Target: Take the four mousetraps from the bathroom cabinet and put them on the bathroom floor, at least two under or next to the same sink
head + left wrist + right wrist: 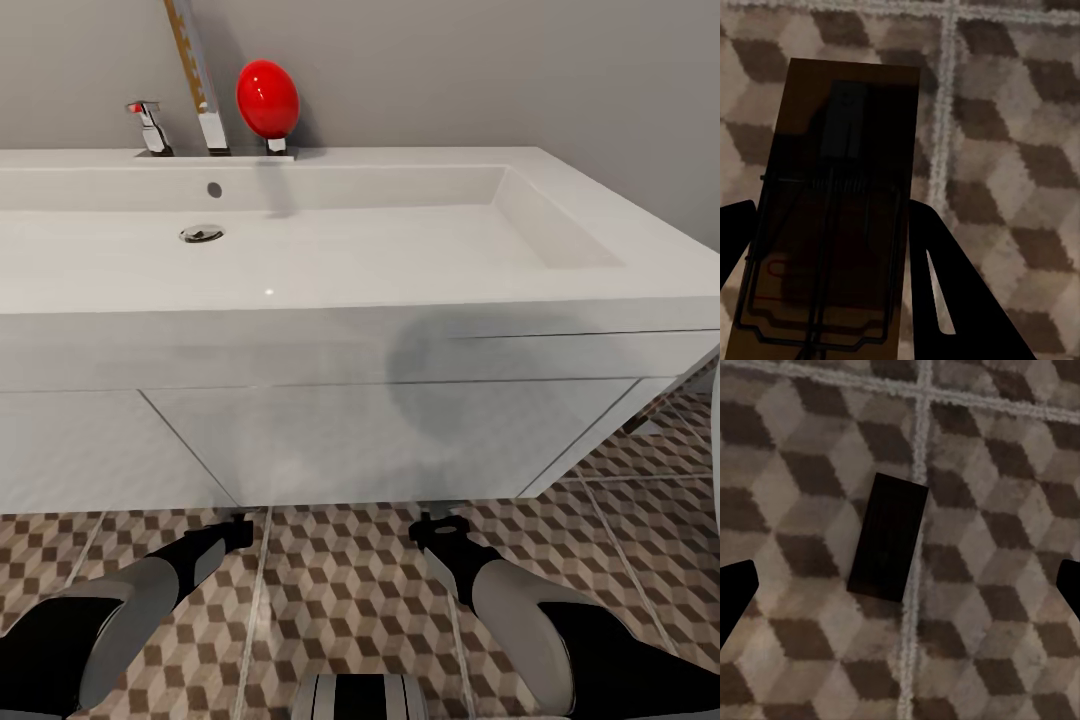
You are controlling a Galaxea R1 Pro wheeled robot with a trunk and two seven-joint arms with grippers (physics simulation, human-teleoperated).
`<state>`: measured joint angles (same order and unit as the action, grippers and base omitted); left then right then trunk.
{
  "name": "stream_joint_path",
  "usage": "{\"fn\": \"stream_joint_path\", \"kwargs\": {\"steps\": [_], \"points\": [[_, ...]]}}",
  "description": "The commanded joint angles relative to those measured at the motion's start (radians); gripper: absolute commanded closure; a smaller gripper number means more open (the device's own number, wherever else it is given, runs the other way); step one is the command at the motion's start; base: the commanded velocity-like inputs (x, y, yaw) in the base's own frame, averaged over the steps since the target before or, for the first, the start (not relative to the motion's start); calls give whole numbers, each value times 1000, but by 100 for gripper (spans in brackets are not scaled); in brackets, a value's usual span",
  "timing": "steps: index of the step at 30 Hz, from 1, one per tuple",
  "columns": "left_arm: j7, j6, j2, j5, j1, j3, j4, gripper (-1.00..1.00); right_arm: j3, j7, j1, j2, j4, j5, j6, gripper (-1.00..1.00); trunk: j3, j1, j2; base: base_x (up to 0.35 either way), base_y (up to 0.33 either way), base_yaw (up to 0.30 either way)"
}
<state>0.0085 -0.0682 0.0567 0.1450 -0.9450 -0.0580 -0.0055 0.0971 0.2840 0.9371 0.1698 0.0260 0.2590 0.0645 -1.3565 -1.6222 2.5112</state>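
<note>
- I'm in a bathroom: a long white sink [300, 250] on a white vanity [330, 440] stands just ahead of both my claws, against a grey wall.
- A chrome tap [150, 128] sits at the basin's back edge, far beyond the claws.
- Below my claws lies the bathroom floor [340, 580], tiled in brown, beige and white cubes.

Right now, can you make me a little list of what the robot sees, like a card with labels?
place: in front of the sink, a long white basin on a white vanity
tap: chrome tap at the back rim
floor: bathroom floor with cube-pattern tiles
left claw: shut on a mousetrap, held above the tiles
right claw: open, fingers wide apart
second mousetrap: lying flat on the floor below the right claw, beside a grout line
red thing: red oval object behind the basin
</note>
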Motion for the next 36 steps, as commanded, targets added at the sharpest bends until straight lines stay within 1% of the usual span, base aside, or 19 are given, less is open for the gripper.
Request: {"fn": "stream_joint_path", "kwargs": {"steps": [1, 16, 17, 36], "points": [[1, -5, 0, 7, 0, -6, -1, 100, 8, 3, 0, 0, 2, 11, 6, -100, -1, 0, 0, 0, 0, 0], [1, -5, 0, 8, 0, -6, -2, 100, 7, 3, 0, 0, 2, 11, 6, -100, -1, 0, 0, 0, 0, 0], [1, -5, 0, 8, 0, -6, -2, -100, 7, 3, 0, 0, 2, 11, 6, -100, -1, 0, 0, 0, 0, 0], [1, -4, 2, 8, 0, -6, -4, -100, 7, 3, 0, 0, 2, 11, 5, -100, -1, 0, 0, 0, 0, 0]]}}
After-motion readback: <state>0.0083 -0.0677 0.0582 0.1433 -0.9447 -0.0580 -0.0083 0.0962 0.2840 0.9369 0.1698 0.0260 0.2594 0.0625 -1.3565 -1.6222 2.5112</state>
